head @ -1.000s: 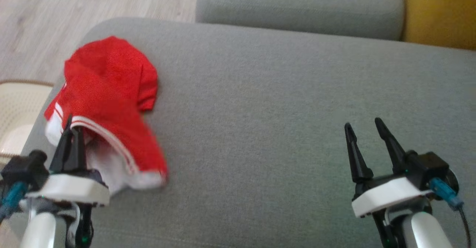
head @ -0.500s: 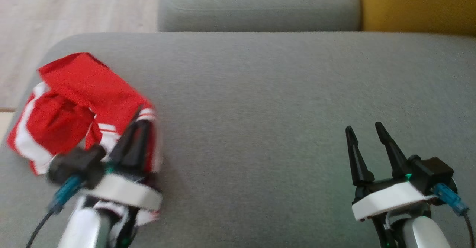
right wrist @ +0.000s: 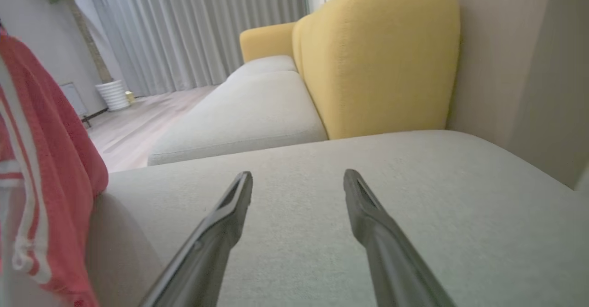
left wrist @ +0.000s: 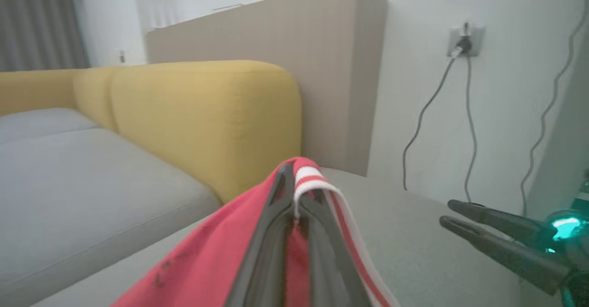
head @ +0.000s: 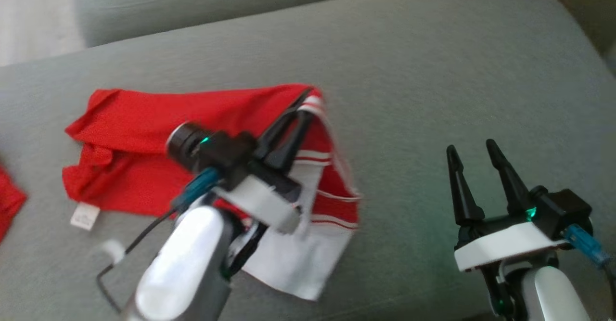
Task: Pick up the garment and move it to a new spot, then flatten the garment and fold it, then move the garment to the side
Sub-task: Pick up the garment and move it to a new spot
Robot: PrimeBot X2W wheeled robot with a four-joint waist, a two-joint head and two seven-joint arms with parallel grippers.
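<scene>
Garment: a red garment (head: 144, 133) with white stripes is lying mostly spread out, stretching away to the left of the left gripper (head: 307, 103); its striped corner is being held up, and a white panel is hanging down beside that gripper's body.
Left gripper: it is clenching the striped hem, with its two fingers pressed together on the cloth; in the left wrist view the hem is folding over the fingertips.
Label: a small white label (head: 85, 215) is showing at the garment's near edge, well to the left of the left gripper.
Right gripper: the right gripper (head: 470, 145) is pointing out over bare cushion, well to the right of the left gripper and apart from the garment, with its fingers spread and grasping nothing.
Sofa cushion: a grey sofa cushion (head: 433, 70) is carrying the garment and lying under both grippers.
Backrest: a yellow backrest (left wrist: 202, 113) is standing beyond the left gripper's fingertips.
Socket: a wall socket (left wrist: 464, 42) with cables hanging from it is showing ahead and to the right of the left gripper.
Curtains: grey curtains (right wrist: 198, 31) are hanging far ahead and to the left of the right gripper, with a white plant pot (right wrist: 112, 94) standing at their foot.
</scene>
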